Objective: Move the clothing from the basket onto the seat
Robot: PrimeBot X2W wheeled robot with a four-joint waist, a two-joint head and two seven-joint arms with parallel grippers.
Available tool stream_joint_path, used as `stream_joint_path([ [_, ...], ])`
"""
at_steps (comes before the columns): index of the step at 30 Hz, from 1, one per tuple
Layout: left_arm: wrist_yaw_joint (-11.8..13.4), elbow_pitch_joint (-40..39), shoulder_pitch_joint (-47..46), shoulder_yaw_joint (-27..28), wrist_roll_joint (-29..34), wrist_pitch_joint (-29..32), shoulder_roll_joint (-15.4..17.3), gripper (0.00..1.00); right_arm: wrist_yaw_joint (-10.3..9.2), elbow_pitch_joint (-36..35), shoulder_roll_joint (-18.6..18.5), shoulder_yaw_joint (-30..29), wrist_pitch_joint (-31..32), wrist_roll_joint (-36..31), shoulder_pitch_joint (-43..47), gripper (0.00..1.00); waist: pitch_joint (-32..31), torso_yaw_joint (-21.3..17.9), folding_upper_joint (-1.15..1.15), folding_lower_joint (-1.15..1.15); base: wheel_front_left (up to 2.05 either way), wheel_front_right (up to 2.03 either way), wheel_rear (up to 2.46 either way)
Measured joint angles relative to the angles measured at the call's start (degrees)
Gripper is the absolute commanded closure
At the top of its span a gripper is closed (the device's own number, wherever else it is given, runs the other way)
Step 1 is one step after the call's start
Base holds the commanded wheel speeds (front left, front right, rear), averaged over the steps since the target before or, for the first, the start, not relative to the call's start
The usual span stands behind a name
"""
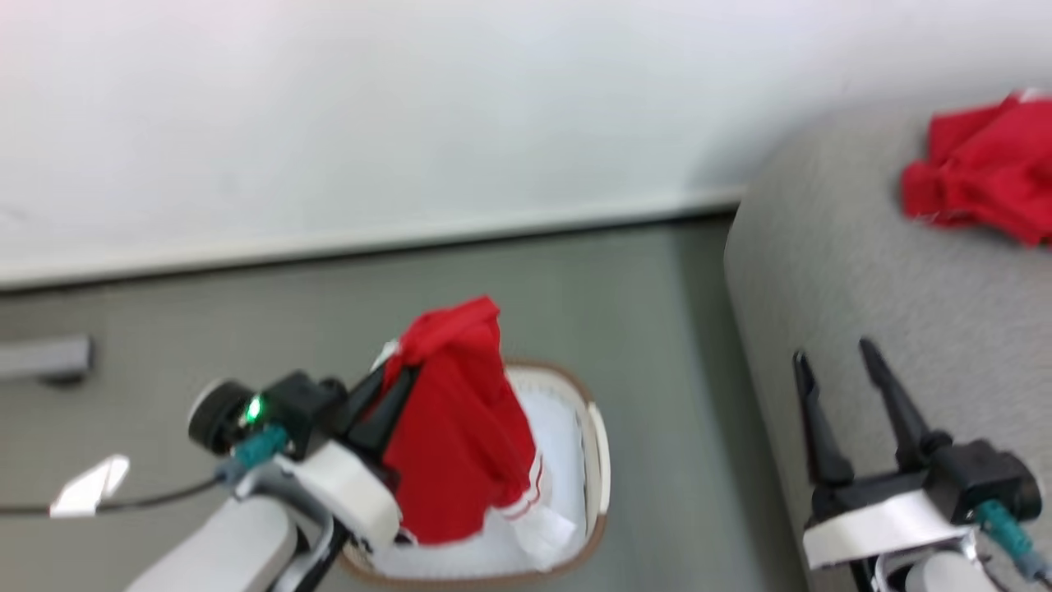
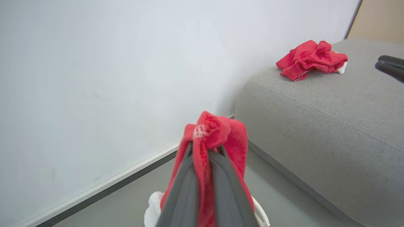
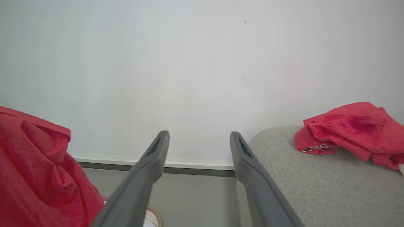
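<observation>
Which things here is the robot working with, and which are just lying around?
Job: red garment in left pincer; laundry basket; grey sofa; second red garment on it.
Lying about: white liner cloth; pale scrap on floor; open right pincer.

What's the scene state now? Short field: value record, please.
left gripper: shut on the red garment, above the laundry basket
right gripper: open, empty, over the edge of the grey sofa
red garment: hangs from the left gripper; striped hem low over the basket, contact unclear
laundry basket: on the floor beside the sofa, white liner cloth inside
sofa top: second crumpled red garment lying on it
</observation>
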Motion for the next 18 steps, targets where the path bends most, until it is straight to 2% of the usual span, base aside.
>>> stream_joint_path([
  [9, 3.5, -6.55, 6.71, 1.03, 0.02, 0.02, 2.71, 1.0, 0.0, 1.08, -0.01, 6.68, -0.01, 3.01, 4.67, 0.0, -11.53, -0.26, 0.0, 0.0, 0.0, 0.0, 0.0],
  [15, 4.52, -9.95, 7.57, 0.71, 0.04, 0.98, 3.6, 1.0, -0.01, 1.51, -0.05, 11.41, -0.01, 4.3, 5.19, 0.0, -14.54, -0.27, 0.0, 0.01, 0.0, 0.0, 0.0],
  [18, 4.91, -11.25, 7.63, 0.6, 0.07, 1.47, 3.77, 1.0, -0.01, 1.53, -1.1, 15.73, -0.01, 6.53, 4.64, 0.0, -14.75, 0.04, 0.0, 0.01, 0.0, 0.0, 0.0],
])
